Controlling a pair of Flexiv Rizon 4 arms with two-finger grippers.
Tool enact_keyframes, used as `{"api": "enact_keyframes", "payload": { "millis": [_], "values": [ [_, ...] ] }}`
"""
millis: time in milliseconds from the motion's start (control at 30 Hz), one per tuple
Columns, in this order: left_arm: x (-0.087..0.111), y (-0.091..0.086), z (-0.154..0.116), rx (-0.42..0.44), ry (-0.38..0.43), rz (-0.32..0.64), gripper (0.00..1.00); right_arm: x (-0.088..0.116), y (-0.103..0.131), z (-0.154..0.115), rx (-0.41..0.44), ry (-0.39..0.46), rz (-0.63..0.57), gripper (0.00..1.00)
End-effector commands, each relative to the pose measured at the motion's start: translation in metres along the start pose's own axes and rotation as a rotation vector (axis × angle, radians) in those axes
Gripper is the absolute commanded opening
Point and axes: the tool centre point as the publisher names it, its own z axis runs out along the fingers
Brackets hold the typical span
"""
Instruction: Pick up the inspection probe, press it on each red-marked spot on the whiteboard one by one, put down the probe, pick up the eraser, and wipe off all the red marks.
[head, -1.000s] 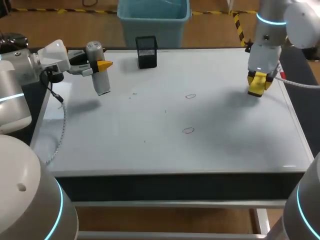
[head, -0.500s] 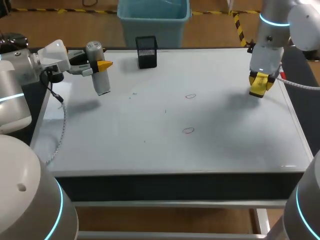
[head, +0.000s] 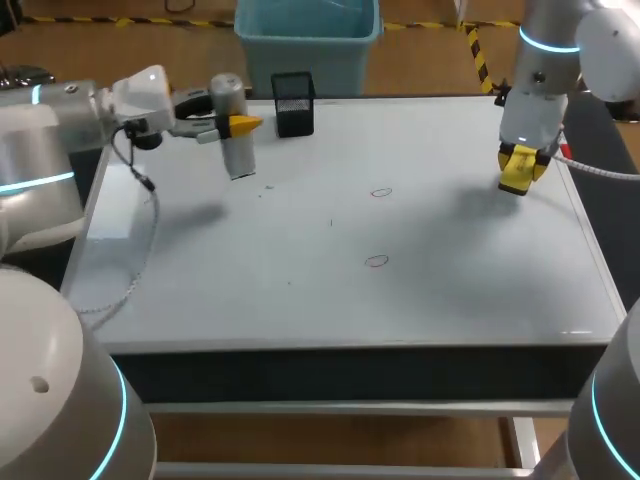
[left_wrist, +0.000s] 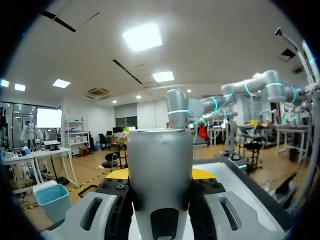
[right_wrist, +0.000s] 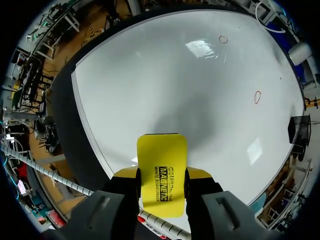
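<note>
Probe (head: 236, 155) in left jaws, eraser (right_wrist: 161, 165) in right

I'm looking down on a broad white tabletop (head: 470, 300) with a dark front edge, its glossy surface carrying pale glare (right_wrist: 202, 46) from overhead lamps.

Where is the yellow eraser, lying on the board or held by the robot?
Held. The right gripper has its fingers pressing the eraser from both sides, above the whiteboard, where its shadow falls.

My right jaws clamp the yellow eraser (right_wrist: 161, 170) over the whiteboard (right_wrist: 150, 85); I see two red marks (right_wrist: 223, 39) farther left.
</note>
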Motion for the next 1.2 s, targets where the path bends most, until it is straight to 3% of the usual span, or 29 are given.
{"api": "enact_keyframes", "payload": {
  "millis": [33, 233, 500, 700, 933, 1200],
  "values": [
    [-0.017, 0.004, 0.042, 0.002, 0.105, -0.001, 0.00, 0.001, 0.000, -0.001, 0.002, 0.001, -0.002, 0.00],
    [-0.018, 0.012, 0.086, 0.009, 0.180, -0.014, 0.00, 0.001, 0.000, -0.001, 0.002, 0.001, -0.002, 0.00],
    [-0.018, 0.022, 0.136, 0.041, 0.215, -0.046, 0.00, 0.001, 0.000, -0.001, 0.002, 0.001, -0.002, 0.00],
    [-0.013, 0.024, 0.164, 0.057, 0.172, -0.042, 0.00, 0.001, 0.000, -0.001, 0.002, 0.001, -0.002, 0.00],
    [-0.006, 0.034, 0.190, 0.014, 0.136, -0.064, 0.00, 0.001, 0.000, -0.001, 0.002, 0.001, -0.002, 0.00],
    [0.010, 0.043, 0.214, 0.007, 0.134, -0.084, 0.00, 0.001, 0.000, -0.001, 0.002, 0.001, -0.002, 0.00]
  ]
}}
